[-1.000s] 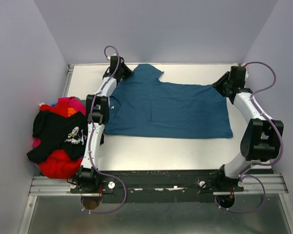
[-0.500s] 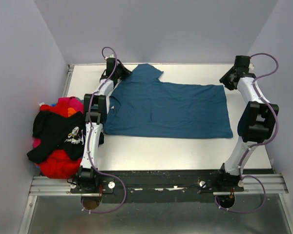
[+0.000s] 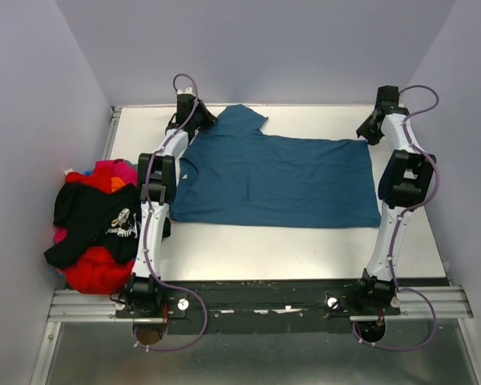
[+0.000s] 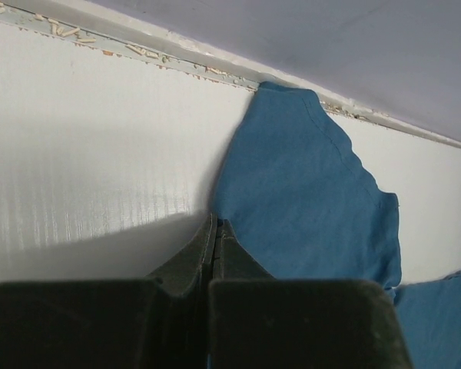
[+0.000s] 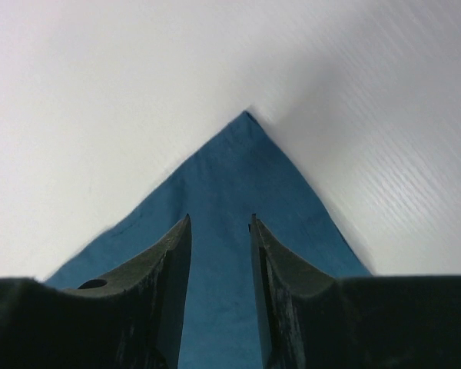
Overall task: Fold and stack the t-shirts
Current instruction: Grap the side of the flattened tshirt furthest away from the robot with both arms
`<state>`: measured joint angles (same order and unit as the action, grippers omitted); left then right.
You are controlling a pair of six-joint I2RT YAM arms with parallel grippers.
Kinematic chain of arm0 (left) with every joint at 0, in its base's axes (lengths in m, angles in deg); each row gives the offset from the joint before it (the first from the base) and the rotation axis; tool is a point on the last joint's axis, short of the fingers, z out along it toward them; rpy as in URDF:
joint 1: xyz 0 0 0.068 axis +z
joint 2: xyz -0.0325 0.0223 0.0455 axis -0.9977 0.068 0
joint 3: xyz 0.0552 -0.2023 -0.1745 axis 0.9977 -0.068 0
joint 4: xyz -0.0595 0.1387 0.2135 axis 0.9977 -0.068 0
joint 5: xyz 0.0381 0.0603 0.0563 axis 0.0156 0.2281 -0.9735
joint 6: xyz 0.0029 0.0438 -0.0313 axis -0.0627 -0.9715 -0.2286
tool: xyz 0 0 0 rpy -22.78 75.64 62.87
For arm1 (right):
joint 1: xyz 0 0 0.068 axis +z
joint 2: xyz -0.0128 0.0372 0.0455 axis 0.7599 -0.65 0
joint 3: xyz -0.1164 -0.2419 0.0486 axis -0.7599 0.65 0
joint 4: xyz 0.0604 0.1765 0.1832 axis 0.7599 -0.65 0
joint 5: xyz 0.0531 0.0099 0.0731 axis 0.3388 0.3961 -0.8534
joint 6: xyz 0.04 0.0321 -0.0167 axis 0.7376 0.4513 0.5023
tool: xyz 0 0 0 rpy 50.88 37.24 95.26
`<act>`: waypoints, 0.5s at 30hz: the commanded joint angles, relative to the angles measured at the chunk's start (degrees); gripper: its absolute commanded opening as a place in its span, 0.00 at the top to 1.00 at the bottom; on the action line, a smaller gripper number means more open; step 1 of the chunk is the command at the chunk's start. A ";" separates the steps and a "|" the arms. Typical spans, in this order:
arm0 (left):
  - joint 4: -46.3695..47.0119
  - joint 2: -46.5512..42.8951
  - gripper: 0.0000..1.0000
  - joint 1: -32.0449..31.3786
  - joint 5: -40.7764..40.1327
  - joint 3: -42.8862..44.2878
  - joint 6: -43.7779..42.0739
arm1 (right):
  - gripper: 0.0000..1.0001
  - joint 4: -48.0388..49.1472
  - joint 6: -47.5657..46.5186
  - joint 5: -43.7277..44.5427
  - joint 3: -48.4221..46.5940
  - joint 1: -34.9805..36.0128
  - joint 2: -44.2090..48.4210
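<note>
**Flanking the teal shirt at its two upper corners**

The teal shirt (image 3: 280, 180) lies spread flat in the upper middle of the white surface (image 3: 289, 253). One sleeve points up toward the back edge (image 4: 138, 54), where the strip along the wall looks chipped.

The left arm (image 3: 156, 184) runs up the left side of the overhead view, along the shirt's left border. The left fingers (image 4: 188, 257) are pressed together with no gap between them. Their tips sit right at the edge of that upper sleeve. I cannot tell whether any cloth is caught between them.

The right arm (image 3: 405, 176) stands along the right side of the frame. The right fingers (image 5: 169, 261) are apart by a narrow gap over the shirt's upper right corner. Blue cloth shows between them, and the pointed corner lies just beyond the tips. They grip nothing.

A pile of other shirts (image 3: 96, 233) sits at the middle left of the overhead view, on the surface's left side and just beside the left arm. A black shirt with white print (image 3: 88, 212) is draped over a red one (image 3: 96, 269). Magenta (image 3: 116, 168) and orange (image 3: 116, 184) cloth shows at the top of the pile. Nothing lies on the teal shirt or between it and either set of fingers.
</note>
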<state>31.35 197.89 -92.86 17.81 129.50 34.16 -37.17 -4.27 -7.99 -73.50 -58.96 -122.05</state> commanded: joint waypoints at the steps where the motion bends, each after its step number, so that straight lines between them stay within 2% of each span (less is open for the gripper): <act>1: -0.43 -3.40 1.00 -0.44 -1.17 -0.17 -2.24 | 0.56 -7.21 0.73 0.84 -8.47 -1.49 -6.02; 8: -0.25 -3.58 1.00 -0.88 -1.26 -0.08 -2.06 | 0.56 -8.45 1.43 -4.08 -14.20 -4.39 -11.56; 10: -0.42 -3.58 1.00 -0.97 -1.26 -0.17 -1.98 | 0.51 -8.63 1.43 -5.30 -15.43 -5.00 -13.14; 15: -0.43 -3.93 1.00 -0.88 -1.43 -0.43 -2.15 | 0.49 -9.16 0.73 -7.16 -17.46 -5.18 -14.56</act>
<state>31.27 197.49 -93.37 17.35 129.50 33.02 -44.08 -3.17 -12.23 -88.74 -64.22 -134.99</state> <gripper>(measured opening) 0.005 0.499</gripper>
